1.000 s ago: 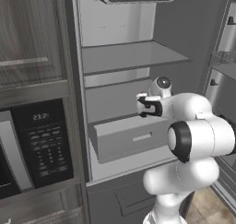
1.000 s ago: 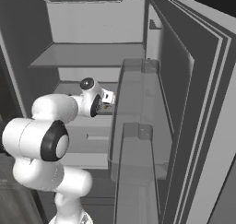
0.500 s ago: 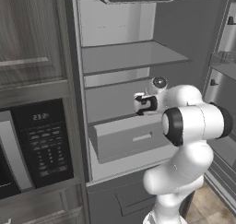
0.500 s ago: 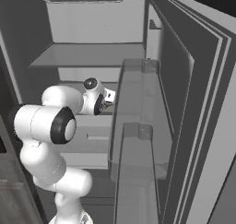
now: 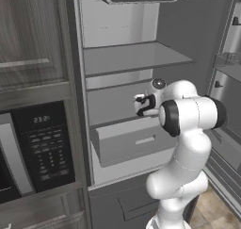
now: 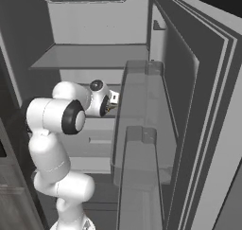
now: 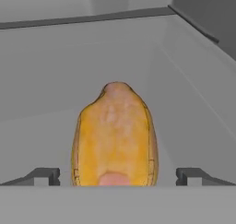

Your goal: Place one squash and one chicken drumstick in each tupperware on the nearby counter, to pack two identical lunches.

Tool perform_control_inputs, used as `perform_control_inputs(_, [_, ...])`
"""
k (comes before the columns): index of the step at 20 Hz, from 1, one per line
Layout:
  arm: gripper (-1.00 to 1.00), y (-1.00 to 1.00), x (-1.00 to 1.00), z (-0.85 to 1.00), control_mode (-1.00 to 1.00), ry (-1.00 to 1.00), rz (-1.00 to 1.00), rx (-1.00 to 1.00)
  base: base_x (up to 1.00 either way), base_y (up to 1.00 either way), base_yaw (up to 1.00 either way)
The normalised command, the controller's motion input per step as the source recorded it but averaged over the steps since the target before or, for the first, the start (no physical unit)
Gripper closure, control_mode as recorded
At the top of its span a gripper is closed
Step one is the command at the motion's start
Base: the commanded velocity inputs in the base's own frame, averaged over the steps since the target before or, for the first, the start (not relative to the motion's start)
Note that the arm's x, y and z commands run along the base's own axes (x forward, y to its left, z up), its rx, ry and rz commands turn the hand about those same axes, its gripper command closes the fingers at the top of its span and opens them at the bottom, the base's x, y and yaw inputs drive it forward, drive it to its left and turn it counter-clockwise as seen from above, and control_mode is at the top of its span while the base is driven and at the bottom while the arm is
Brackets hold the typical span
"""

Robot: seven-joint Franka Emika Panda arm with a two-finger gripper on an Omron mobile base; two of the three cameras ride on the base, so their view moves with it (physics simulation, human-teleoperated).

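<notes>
Grey fridge shelves stand bare behind the arm, which has swung left over the closed drawer. Its fingers sit apart astride a chicken drumstick, so a grasp looks imminent.

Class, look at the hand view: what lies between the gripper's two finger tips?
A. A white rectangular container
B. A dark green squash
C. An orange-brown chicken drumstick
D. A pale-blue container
C. The chicken drumstick, glossy orange-brown and tapering toward the far end, lies on the pale fridge shelf between the spread finger tips of the gripper, which do not touch it.
</notes>
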Motion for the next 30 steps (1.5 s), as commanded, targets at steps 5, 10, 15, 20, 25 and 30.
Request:
perform_control_inputs(5, [-1.0, 0.0, 0.37, -0.17, -1.0, 0.03, 0.0, 0.0, 0.0, 0.0, 0.0])
perform_control_inputs(10, [-1.0, 0.0, 0.32, -0.22, -1.0, 0.04, 0.0, 0.0, 0.0, 0.0, 0.0])
perform_control_inputs(15, [-1.0, 0.0, 0.17, -0.38, -1.0, 0.09, 0.0, 0.0, 0.0, 0.0, 0.0])
perform_control_inputs(20, [-1.0, 0.0, 0.01, -0.58, -1.0, 0.14, 0.0, 0.0, 0.0, 0.0, 0.0])
perform_control_inputs(25, [1.0, 0.0, 0.0, -0.71, -1.0, 0.14, 0.0, 0.0, 0.0, 0.0, 0.0])
perform_control_inputs(30, [1.0, 0.0, 0.0, -0.11, -1.0, -0.01, 0.0, 0.0, 0.0, 0.0, 0.0])
